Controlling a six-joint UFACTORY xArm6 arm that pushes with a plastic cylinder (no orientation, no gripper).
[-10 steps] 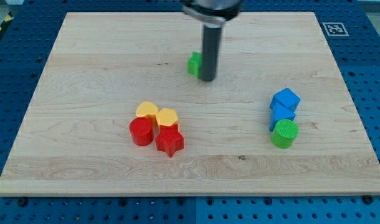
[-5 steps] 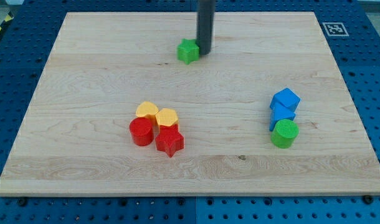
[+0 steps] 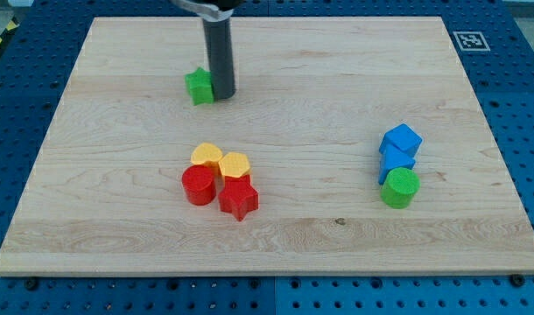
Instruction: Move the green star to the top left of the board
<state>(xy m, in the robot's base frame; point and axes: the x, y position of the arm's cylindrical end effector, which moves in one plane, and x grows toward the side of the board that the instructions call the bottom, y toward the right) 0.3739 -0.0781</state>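
The green star (image 3: 199, 86) lies on the wooden board (image 3: 337, 219), left of centre in the upper part. My tip (image 3: 221, 94) stands right against the star's right side. The dark rod rises from there out of the view's top.
Below the star sits a cluster: two yellow blocks (image 3: 206, 157) (image 3: 235, 164), a red cylinder (image 3: 198, 185) and a red star (image 3: 238, 199). At the view's right two blue blocks (image 3: 401, 139) (image 3: 396, 161) stack against a green cylinder (image 3: 399, 187). A marker tag (image 3: 469, 40) sits at the board's top right.
My tip and the green star have moved together to the view's left; the star first went up and left, then further left and slightly down.
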